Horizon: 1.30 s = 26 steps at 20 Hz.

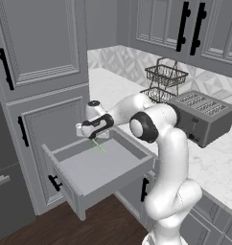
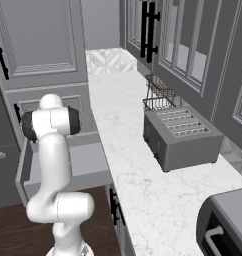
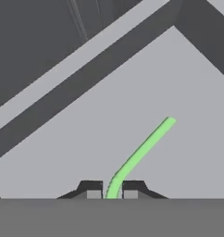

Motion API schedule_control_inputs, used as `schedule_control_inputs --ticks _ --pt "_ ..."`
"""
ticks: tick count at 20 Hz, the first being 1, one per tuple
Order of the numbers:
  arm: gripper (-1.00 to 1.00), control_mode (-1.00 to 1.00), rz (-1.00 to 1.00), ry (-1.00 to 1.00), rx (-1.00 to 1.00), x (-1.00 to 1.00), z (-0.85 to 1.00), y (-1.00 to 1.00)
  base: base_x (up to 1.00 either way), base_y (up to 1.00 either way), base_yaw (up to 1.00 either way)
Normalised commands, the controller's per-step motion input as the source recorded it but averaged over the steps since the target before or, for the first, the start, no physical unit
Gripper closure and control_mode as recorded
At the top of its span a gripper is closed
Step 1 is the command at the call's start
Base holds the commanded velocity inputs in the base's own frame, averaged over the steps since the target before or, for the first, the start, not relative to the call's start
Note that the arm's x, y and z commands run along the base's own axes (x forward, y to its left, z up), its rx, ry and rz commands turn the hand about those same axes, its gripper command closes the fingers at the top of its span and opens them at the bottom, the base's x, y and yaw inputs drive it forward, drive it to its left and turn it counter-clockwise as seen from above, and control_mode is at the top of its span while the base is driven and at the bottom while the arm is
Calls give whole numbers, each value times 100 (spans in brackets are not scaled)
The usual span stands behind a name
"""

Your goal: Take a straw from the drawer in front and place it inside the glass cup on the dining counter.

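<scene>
**Hand view: straw between the jaws, drawer standing open**

- Hand view: the gripper (image 3: 112,190) is looking down into the drawer (image 3: 132,92). The straw (image 3: 141,150), bright green, is rising from between the two dark finger tips and running up and to the right over the grey drawer floor. The jaws are sitting close on either side of its near end and appear to be clamped on it.
- Left base view: the drawer (image 1: 96,165) is standing pulled out from the grey cabinets, its framed front carrying a small black handle (image 1: 54,182). The arm is reaching over the drawer's back edge, with the gripper (image 1: 91,137) pointing down into it. The straw (image 1: 99,146) is showing as a short green sliver slanting down from the hand above the drawer floor; whether its far end is touching the floor cannot be told.
- Right base view: the drawer (image 2: 88,160) is lying open behind the arm's white links, just beside the marble table (image 2: 143,170).
- On the table: a grey toaster (image 1: 203,116) is sitting near a wire basket rack (image 1: 164,81), both well apart from the drawer.
</scene>
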Motion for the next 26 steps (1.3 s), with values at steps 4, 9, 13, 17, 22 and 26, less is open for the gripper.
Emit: schedule_control_inputs --ticks 4,9,13,17,22,26 --pt "100 -100 0 -21 16 -94 100 -55 0 0 0" --pt "100 -100 0 -18 15 -94 100 -55 0 0 0" --pt "100 -100 0 -12 13 -67 100 -45 0 0 0" --pt "100 -100 0 -3 11 -42 100 -26 0 0 0" --pt "100 -100 0 0 -2 -55 100 -23 0 0 0" --pt "100 -100 0 0 -19 -73 100 -32 0 0 0"
